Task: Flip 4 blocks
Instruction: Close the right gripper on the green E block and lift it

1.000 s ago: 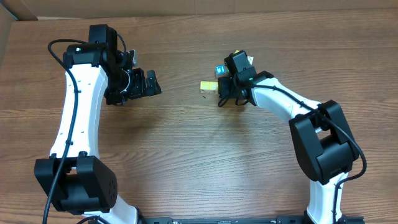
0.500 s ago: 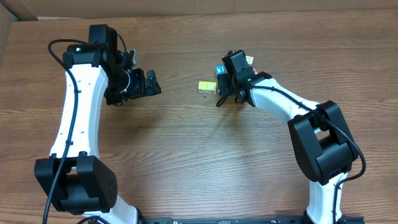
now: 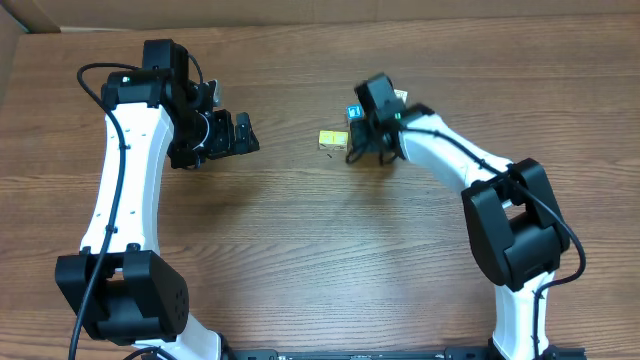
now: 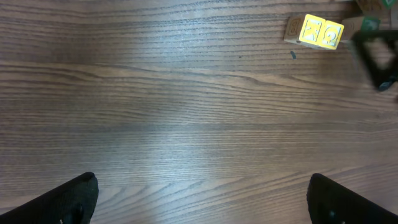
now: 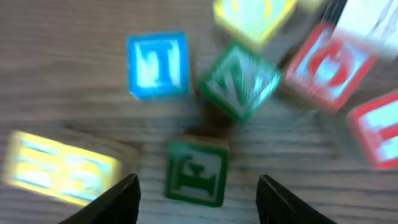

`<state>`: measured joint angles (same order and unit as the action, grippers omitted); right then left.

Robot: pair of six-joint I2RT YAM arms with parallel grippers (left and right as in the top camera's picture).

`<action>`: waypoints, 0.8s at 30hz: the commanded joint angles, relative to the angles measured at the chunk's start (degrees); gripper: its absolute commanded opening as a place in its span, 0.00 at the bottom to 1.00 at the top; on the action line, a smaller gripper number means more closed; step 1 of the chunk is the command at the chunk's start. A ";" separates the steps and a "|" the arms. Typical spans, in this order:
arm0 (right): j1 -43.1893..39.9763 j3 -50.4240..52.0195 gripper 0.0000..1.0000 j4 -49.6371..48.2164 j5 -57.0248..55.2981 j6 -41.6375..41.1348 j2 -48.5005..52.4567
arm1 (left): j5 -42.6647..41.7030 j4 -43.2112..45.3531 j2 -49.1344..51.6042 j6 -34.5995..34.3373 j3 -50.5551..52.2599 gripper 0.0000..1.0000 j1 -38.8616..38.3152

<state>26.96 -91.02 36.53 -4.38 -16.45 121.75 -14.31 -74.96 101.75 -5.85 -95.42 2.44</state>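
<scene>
Left fingers (image 4: 62,202) wide, right fingers (image 5: 121,199) part-open, both empty, green-faced letter block (image 5: 196,173) between right pair

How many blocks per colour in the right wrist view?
blue block: 1
green blocks: 2
red blocks: 2
yellow blocks: 3, the left two a blurred pair
white patch: unclear, not counted
Total: 8

R wrist view blurred: yellow blocks (image 5: 59,168) smeared, their letters unreadable; red block (image 5: 376,134) cut by rt edge
</scene>
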 commanded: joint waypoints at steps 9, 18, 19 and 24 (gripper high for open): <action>-0.94 -21.11 0.60 13.92 4.48 0.33 0.46 | 0.33 0.24 0.15 -0.59 -1.05 1.00 -0.22; -1.38 -20.59 0.42 19.04 6.19 -0.48 6.34 | 0.33 0.24 0.15 -0.59 -1.05 1.00 -0.22; -1.31 -20.59 0.42 19.12 6.21 -0.48 6.32 | 0.33 0.24 0.15 -0.59 -1.05 1.00 -0.22; -1.31 -19.15 0.44 18.01 5.53 -0.70 6.34 | 0.33 0.24 0.15 -0.59 -1.05 1.00 -0.22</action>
<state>25.34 -111.09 55.35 1.26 -16.69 129.08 -14.31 -74.96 101.75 -5.85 -95.42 2.44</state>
